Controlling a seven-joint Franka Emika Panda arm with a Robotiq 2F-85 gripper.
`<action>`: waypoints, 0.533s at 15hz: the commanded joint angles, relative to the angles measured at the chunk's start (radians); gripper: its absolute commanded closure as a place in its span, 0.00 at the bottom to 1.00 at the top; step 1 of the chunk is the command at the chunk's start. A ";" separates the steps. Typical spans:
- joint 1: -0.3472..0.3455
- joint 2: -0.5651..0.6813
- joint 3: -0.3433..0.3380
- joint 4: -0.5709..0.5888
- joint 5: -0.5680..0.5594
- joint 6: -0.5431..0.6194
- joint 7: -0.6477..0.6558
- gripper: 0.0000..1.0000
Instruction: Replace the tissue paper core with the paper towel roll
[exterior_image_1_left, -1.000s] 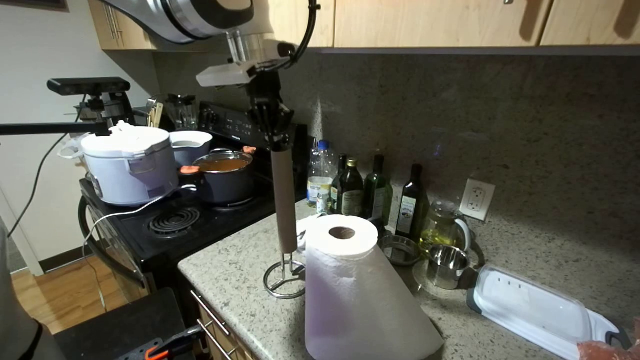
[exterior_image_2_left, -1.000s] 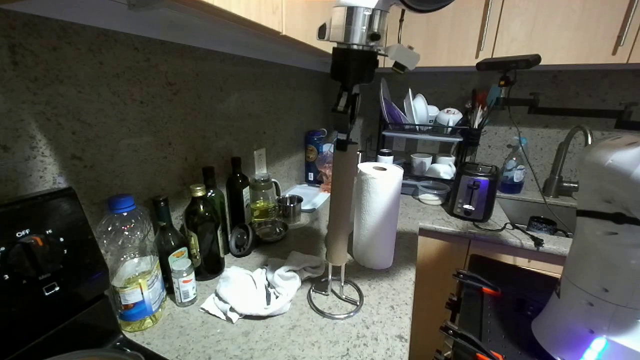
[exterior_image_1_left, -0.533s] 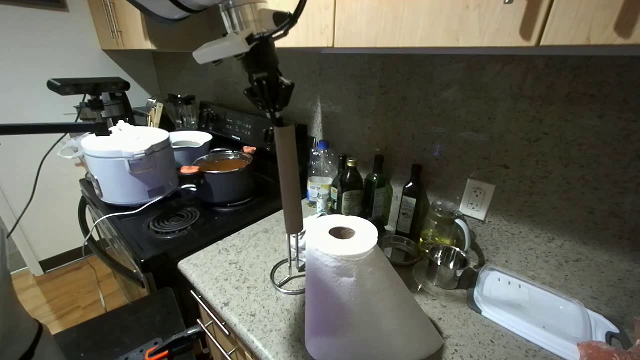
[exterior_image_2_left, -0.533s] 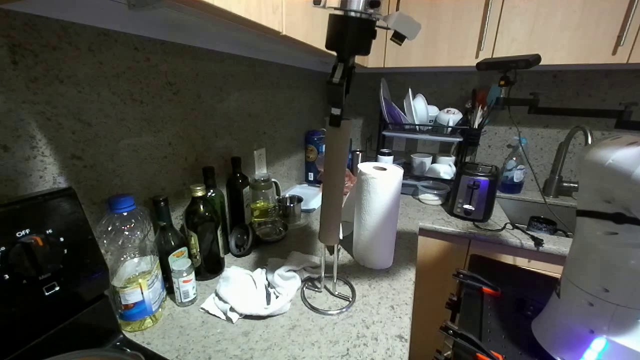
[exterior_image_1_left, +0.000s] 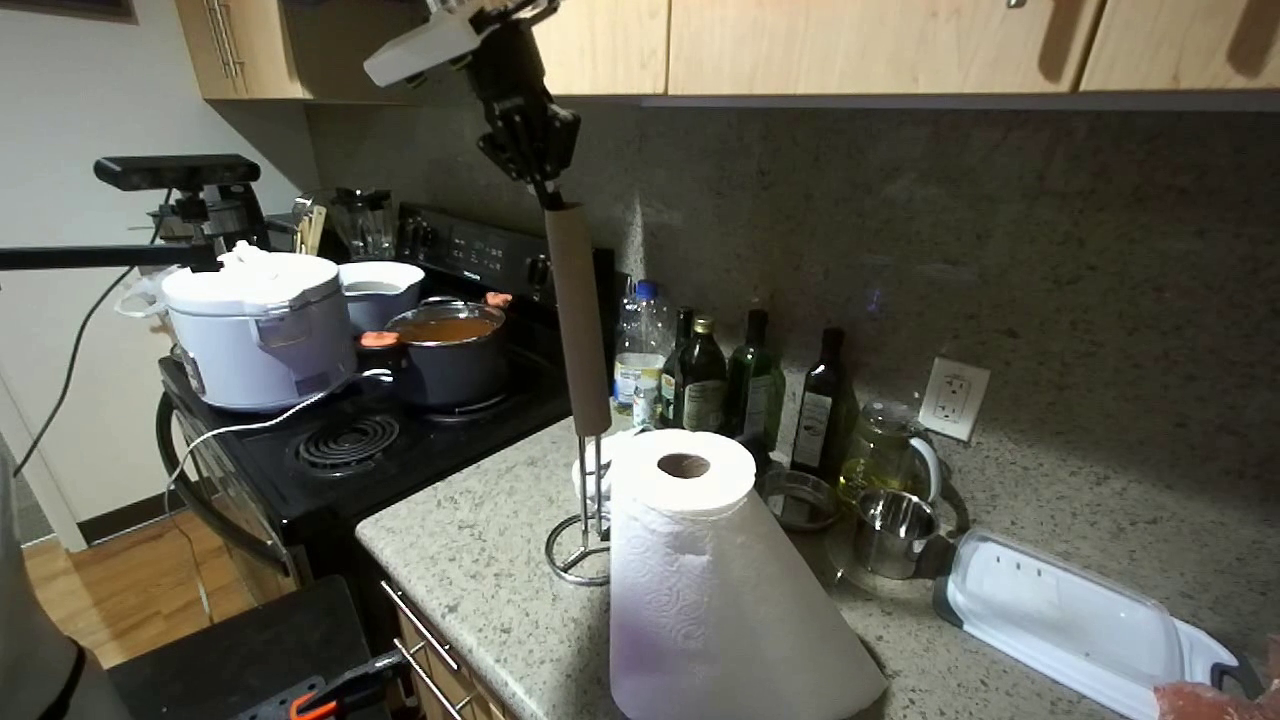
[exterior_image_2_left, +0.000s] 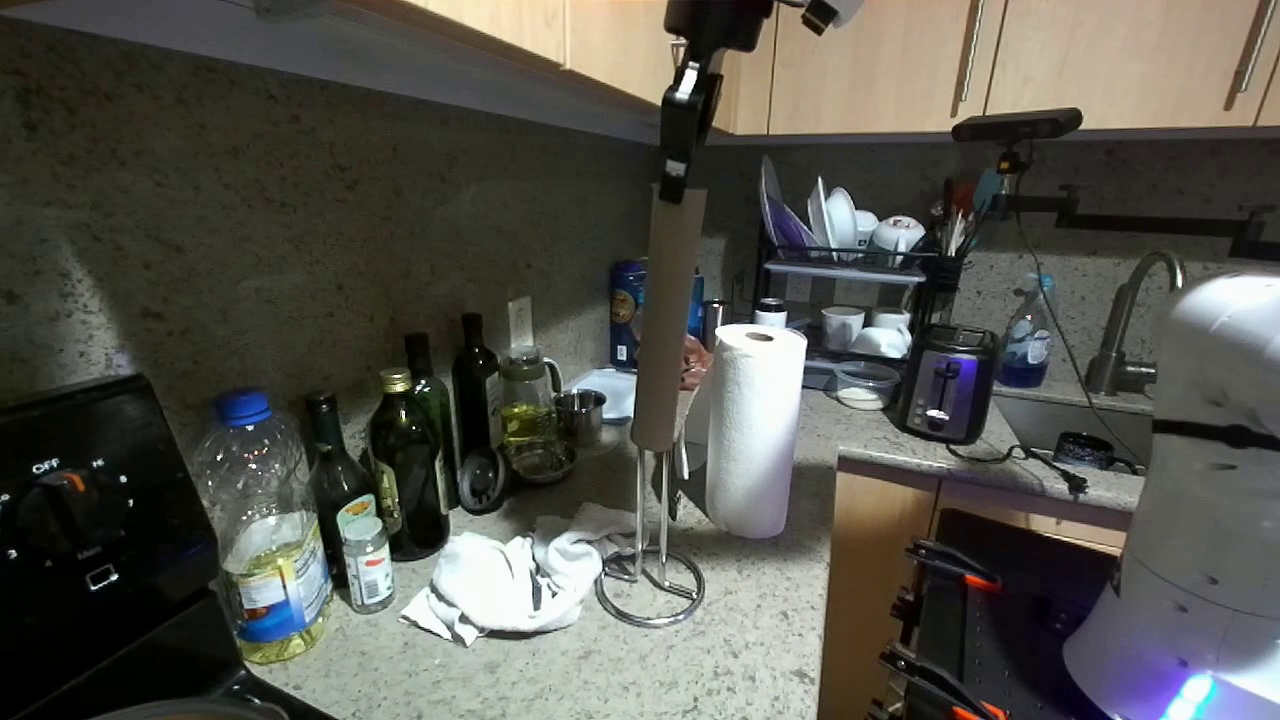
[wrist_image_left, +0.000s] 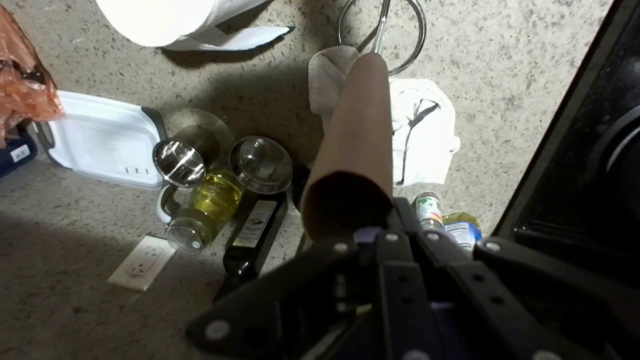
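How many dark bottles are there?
4, left to right in both exterior views: first bottle near the jar, gold-capped bottle, third bottle, fourth bottle near the jug. More may be hidden.

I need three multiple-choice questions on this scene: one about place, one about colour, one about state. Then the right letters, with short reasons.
1. Where does the paper towel roll stand?
A) sink
B) counter
C) stove

2. The crumpled cloth is:
A) red
B) green
C) white

3. The tissue paper core is:
A) gripped by the hand
B) lying flat
C) untouched

1 B: its base rests there. 2 C: its lit folds show white. 3 A: its upper rim is pinched.
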 joint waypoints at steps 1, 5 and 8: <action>-0.005 -0.047 0.011 0.023 -0.026 -0.039 -0.009 1.00; -0.005 -0.091 0.020 0.036 -0.043 -0.050 -0.007 1.00; -0.003 -0.120 0.028 0.052 -0.058 -0.049 -0.014 1.00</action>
